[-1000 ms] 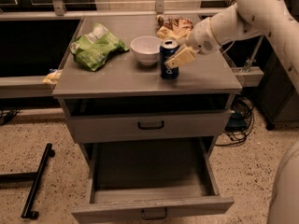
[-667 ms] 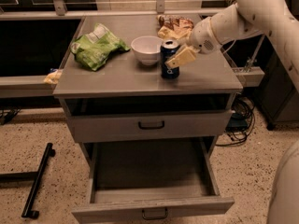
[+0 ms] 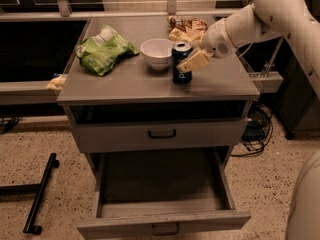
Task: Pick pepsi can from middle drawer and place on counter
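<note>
We see the small dark-blue pepsi can with silver top [image 3: 179, 77] standing upright on the flat matte-grey counter [image 3: 220, 82], right of centre, just beside the round white bowl [image 3: 156, 52] and not far from the front edge. The cream-tipped gripper [image 3: 183, 52] sits round the can's upper part, reaching in from the right. We can't tell whether it's clamped on the can or has let go. The wide grey metal middle drawer [image 3: 162, 223] hangs pulled out below, w/ nothing in it as far as we see. Risks, as we judge them: if the arm pulls away w/o releasing fully, or backs out at an angle, it drags or tips the can. A tipped can could knock the bowl, or roll fwd off the edge into the drawer. The crumpled green snack bag [image 3: 102, 49] lies well apart, so it's no concern.
</note>
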Robot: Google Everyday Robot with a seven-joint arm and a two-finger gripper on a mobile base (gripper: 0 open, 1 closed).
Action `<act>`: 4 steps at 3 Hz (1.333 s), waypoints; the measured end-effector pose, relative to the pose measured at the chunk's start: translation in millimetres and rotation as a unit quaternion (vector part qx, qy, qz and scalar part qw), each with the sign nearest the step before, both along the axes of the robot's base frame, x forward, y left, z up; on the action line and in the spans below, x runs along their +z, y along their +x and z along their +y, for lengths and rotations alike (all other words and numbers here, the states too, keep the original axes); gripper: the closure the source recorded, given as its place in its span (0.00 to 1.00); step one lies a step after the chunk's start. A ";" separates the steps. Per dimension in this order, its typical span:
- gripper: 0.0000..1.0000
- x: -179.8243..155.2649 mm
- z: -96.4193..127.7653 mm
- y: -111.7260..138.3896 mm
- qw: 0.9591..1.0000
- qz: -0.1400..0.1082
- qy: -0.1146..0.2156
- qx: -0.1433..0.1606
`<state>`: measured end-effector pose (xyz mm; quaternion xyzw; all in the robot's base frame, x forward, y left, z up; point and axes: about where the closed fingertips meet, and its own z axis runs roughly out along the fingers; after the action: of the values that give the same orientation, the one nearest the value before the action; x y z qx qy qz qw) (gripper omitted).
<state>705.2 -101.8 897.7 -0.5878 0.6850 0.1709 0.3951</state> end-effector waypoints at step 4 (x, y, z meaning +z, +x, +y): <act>0.00 47.6 5.9 -5.0 1.000 -0.022 0.002 -0.015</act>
<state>700.1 -95.9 945.2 -0.5804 0.6846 0.1529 0.4136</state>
